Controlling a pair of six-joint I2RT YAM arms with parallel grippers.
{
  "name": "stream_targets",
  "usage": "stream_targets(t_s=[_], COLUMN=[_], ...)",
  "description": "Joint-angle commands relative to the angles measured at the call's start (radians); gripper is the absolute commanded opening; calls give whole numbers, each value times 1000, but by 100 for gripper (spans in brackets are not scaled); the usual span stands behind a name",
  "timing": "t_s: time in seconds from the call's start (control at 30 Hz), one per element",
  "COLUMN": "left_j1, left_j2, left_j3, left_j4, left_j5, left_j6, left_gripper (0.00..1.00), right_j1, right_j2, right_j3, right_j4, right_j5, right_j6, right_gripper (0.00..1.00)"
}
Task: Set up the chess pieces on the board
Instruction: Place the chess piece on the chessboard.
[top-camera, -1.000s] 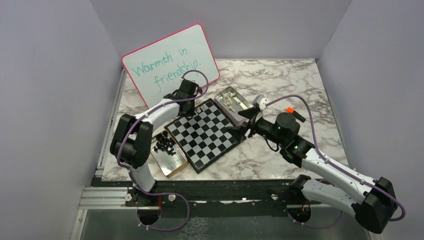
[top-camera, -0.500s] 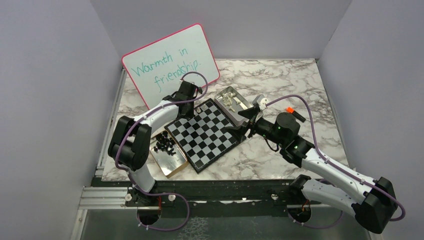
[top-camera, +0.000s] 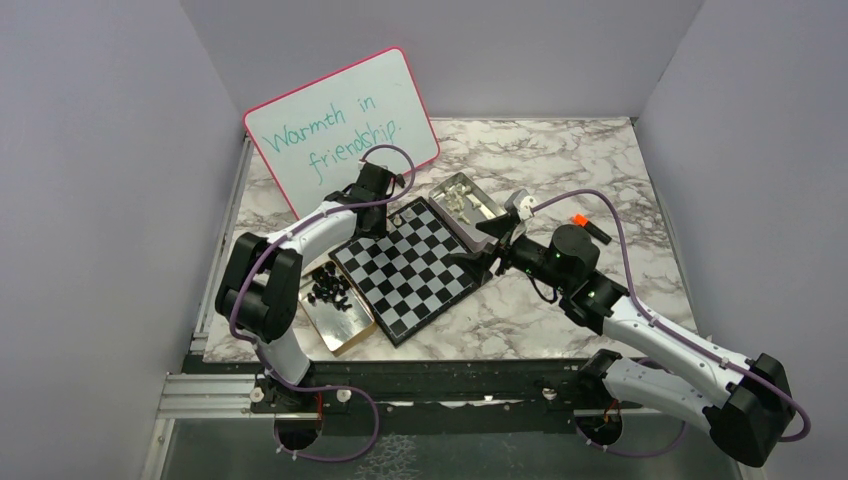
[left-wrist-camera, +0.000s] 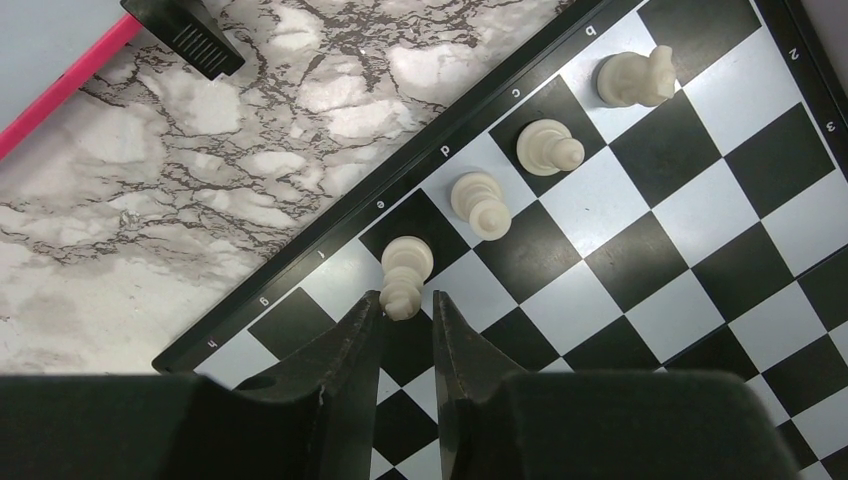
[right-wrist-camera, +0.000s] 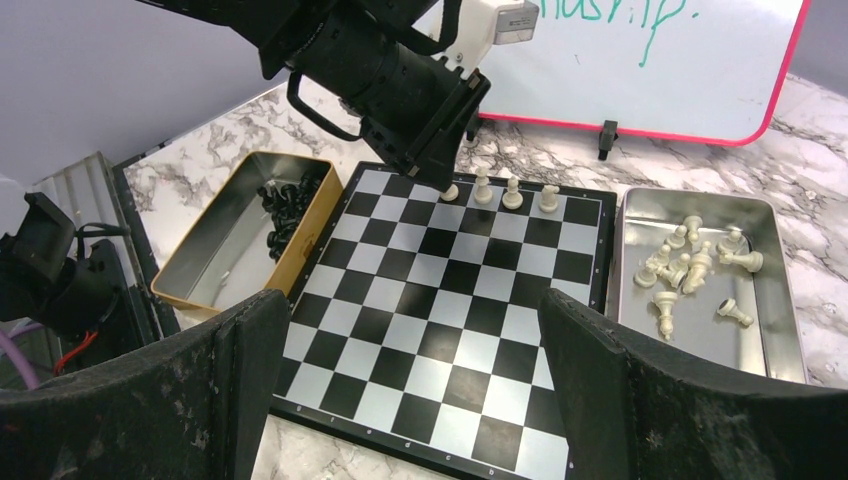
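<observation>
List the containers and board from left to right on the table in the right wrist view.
gold tin holding black chess pieces → board → silver tin holding cream chess pieces

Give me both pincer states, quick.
Left pincer: slightly open, straddling a white chess piece standing on the board.
Right pincer: wide open, empty.
</observation>
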Motion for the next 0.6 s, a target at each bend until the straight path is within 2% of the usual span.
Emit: stream_targets(t_s=[0.0, 0.57], left_j1=[-7, -7], left_j2=[10, 42], left_j3=[20, 48], left_j4=[1, 7], left_j5=[-2, 2], left_j6=[2, 10], left_gripper=[25, 24], right_j1=[7, 8], right_j2=[2, 6], right_j3=[4, 6], right_j4=[-4, 1], right_j5=[-5, -5], right_j6=[-9, -12], right_gripper=[100, 100])
